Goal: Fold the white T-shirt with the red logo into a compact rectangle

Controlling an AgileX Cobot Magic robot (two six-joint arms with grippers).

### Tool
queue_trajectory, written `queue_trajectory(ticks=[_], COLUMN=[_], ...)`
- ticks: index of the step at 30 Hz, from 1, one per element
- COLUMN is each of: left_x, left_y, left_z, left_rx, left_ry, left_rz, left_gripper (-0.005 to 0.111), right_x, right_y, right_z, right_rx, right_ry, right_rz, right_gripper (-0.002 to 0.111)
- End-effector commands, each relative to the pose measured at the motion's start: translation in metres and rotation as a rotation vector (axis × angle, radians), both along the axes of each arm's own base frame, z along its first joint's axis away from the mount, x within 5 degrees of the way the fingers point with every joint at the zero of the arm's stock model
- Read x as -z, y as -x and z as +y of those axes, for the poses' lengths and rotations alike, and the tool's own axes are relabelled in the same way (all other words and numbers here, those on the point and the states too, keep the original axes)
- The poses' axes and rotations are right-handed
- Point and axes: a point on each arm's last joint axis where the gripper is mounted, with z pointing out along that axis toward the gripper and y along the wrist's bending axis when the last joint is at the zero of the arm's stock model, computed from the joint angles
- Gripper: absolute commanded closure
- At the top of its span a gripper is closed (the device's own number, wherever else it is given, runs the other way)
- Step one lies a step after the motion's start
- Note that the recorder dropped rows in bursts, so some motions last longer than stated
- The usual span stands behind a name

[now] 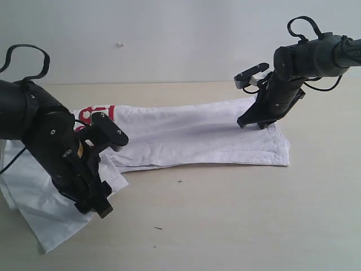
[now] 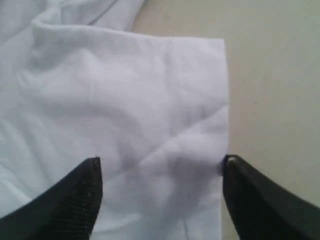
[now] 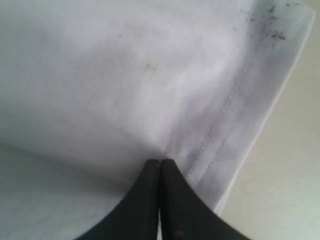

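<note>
The white T-shirt (image 1: 192, 138) lies as a long band across the table, its hem end at the right. A strip of the red logo (image 1: 93, 113) shows at its left end, behind my left arm. My left gripper (image 1: 95, 210) hovers open over a flat white flap of the shirt at the near left. In the left wrist view its fingers (image 2: 75, 195) straddle that flap (image 2: 125, 100), one at the flap's edge. My right gripper (image 1: 251, 123) is shut about midway between the shirt's far and near edges, near the hem; its tips (image 3: 160, 161) pinch cloth (image 3: 125, 75) beside the stitched hem (image 3: 225, 110).
The beige table (image 1: 254, 214) stretches in front of the shirt and to the right of it. A white wall stands behind the table's far edge. Small dark specks (image 3: 270, 25) mark the shirt's hem corner.
</note>
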Motion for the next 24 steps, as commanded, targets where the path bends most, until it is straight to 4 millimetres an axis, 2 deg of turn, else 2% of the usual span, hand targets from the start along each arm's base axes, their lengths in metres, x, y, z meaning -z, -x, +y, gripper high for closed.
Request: queue_trajectory(ticks=[1, 4, 7, 8, 9, 10, 11, 13, 14, 17, 20, 24], left_x=[-0.001, 0.004, 0.021, 0.030, 0.032, 0.032, 0.030, 0.015, 0.010, -0.018, -0.046, -0.058], left_y=[0.005, 0.010, 0.005, 0.002, 0.000, -0.002, -0.002, -0.007, -0.008, -0.012, -0.023, -0.040], left_z=[-0.008, -0.018, -0.012, -0.006, -0.003, -0.003, -0.002, -0.004, -0.004, -0.004, -0.002, -0.002], left_rx=[-0.013, 0.022, 0.019, 0.000, -0.005, -0.004, -0.004, -0.014, -0.015, 0.073, 0.301, 0.549], left_ry=[0.027, 0.026, -0.041, -0.099, -0.119, -0.133, -0.135, -0.147, -0.150, -0.171, -0.273, -0.455], left_rz=[-0.014, -0.009, 0.009, 0.006, -0.001, -0.015, -0.018, -0.036, -0.042, -0.085, -0.219, -0.404], left_gripper=[0.036, 0.036, 0.037, 0.041, 0.046, 0.062, 0.069, 0.103, 0.106, 0.106, 0.106, 0.107], right_x=[0.021, 0.021, 0.021, 0.021, 0.021, 0.021, 0.021, 0.021, 0.021, 0.021, 0.021, 0.021], right_y=[0.013, 0.013, 0.013, 0.013, 0.013, 0.013, 0.013, 0.013, 0.013, 0.013, 0.013, 0.013], right_z=[-0.005, -0.005, -0.005, -0.005, -0.005, -0.005, -0.005, -0.005, -0.005, -0.005, -0.005, -0.005], right_rx=[0.012, 0.012, 0.013, 0.013, 0.013, 0.013, 0.013, 0.013, 0.013, 0.013, 0.013, 0.013], right_ry=[0.009, 0.009, 0.010, 0.010, 0.010, 0.010, 0.010, 0.010, 0.010, 0.010, 0.010, 0.010], right_rz=[0.145, 0.145, 0.146, 0.148, 0.148, 0.148, 0.145, 0.145, 0.145, 0.145, 0.145, 0.145], right_gripper=[0.108, 0.108, 0.108, 0.108, 0.108, 0.108, 0.108, 0.108, 0.108, 0.108, 0.108, 0.108])
